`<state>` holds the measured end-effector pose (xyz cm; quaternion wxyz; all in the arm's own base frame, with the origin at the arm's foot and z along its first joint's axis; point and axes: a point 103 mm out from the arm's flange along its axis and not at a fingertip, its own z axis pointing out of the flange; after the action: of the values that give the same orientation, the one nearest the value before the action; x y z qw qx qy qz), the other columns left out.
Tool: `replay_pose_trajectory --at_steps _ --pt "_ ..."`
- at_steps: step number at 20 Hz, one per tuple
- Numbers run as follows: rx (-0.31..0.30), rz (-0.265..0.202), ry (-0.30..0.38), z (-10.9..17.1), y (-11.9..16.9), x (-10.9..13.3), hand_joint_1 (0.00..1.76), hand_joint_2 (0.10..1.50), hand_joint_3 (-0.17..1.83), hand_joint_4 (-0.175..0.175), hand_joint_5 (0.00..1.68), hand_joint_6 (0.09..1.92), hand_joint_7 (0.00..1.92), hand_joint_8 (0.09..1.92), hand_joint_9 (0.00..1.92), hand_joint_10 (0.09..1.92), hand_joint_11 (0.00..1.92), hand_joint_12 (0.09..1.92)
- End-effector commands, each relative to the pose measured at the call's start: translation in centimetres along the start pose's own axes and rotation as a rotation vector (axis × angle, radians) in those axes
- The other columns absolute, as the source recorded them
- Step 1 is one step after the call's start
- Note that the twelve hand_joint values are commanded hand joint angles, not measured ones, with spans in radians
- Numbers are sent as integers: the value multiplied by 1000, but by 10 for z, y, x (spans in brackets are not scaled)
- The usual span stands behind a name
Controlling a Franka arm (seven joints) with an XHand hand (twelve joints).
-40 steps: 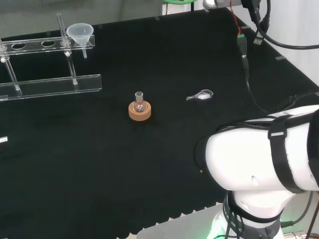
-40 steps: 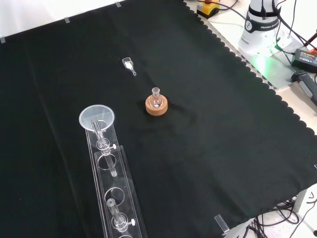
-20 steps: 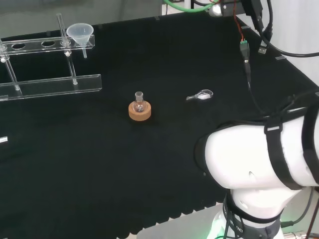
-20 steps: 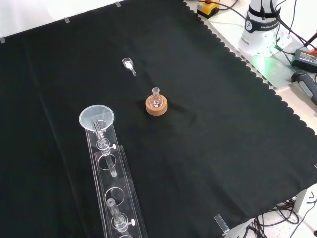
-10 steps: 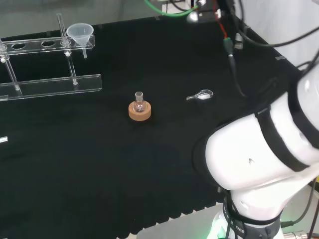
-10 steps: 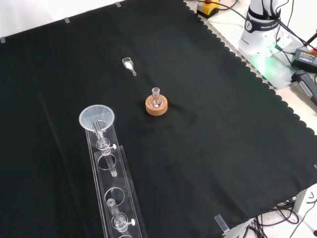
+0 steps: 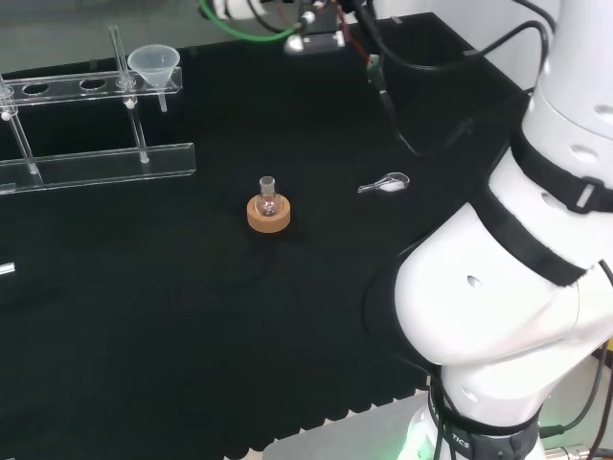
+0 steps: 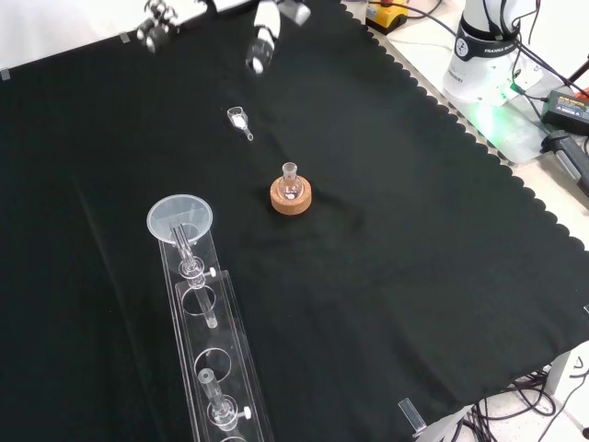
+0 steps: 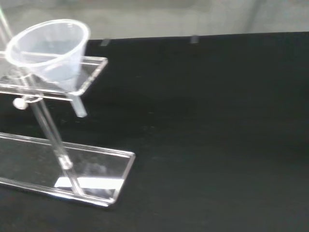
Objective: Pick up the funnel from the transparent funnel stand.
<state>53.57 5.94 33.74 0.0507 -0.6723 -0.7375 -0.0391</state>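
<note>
A clear funnel (image 7: 154, 65) sits in the end hole of the transparent funnel stand (image 7: 86, 161) at the far left of the head view. In the front view the funnel (image 8: 180, 219) is at the stand's (image 8: 224, 368) upper end. The wrist view has the funnel (image 9: 50, 50) close, its stem hanging through the stand's top shelf (image 9: 91, 73). The hand (image 8: 262, 41) enters at the top of the front view, open, with fingers spread and nothing in it. It hangs well away from the funnel, beyond a small glass scoop (image 8: 239, 120).
A small round flask on a cork ring (image 8: 291, 191) stands mid-cloth, to the right of the stand. The glass scoop (image 7: 385, 184) lies to its right in the head view. The arm's white links (image 7: 508, 287) rise at the head view's right.
The arm has swung left in the head view and its upper links have risen. The hand has come into the front view at the top. Funnel, flask and scoop have not moved.
</note>
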Motion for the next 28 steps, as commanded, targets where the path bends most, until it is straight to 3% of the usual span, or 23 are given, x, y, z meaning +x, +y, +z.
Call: replay_pose_trajectory --at_steps 1,10,16,28 --pt "33 15 -13 54 95 56 105 743 61 119 0 87 0 87 0 87 0 797" --pt "98 -33 -61 89 128 90 113 744 59 112 0 87 0 87 0 87 0 809" --pt "168 -73 -64 109 144 97 117 746 53 108 0 87 0 87 0 87 0 853" --pt "246 -30 -129 116 140 93 129 753 52 106 0 87 0 87 0 87 0 867"
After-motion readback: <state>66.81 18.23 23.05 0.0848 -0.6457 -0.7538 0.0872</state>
